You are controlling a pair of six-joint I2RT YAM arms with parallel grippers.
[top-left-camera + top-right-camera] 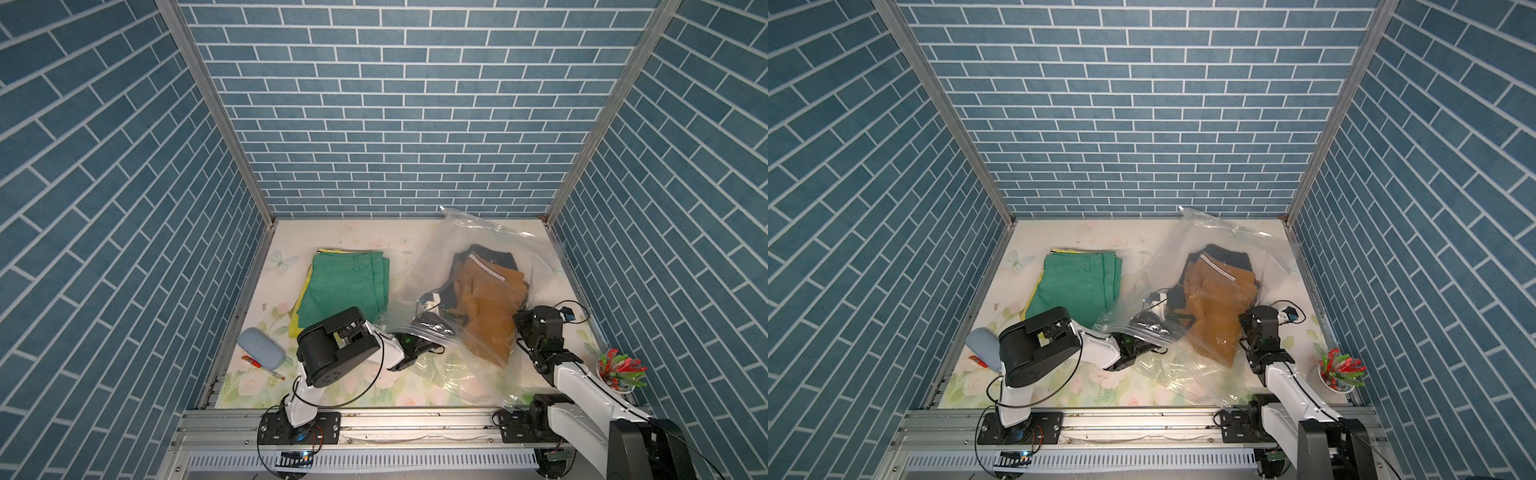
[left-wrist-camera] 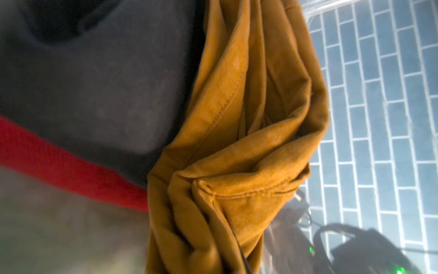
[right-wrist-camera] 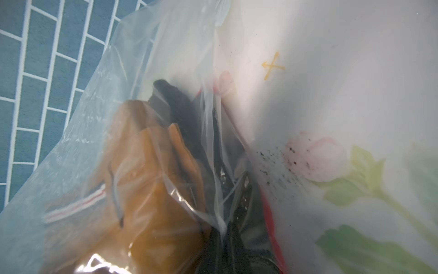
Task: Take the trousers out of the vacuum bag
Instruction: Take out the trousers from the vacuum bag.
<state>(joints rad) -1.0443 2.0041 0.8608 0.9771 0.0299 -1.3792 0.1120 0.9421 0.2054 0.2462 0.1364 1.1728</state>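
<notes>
so the mustard-brown trousers [image 1: 490,307] sit inside the vacuum bag [image 1: 478,245], right side of the table [image 1: 353,237], long axis far-to-near. the left tool [image 1: 446,309] is just beside them, pinched narrow (cloth caught? can't tell). the right tool [image 3: 226,233] is clamping plastic.

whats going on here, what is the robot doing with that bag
The left end effector is inside the bag, shut, right by the brown trousers, which are not yet out. The right end effector is shut on the bag's plastic at its right side. The green trousers already lie folded outside the bag.
</notes>
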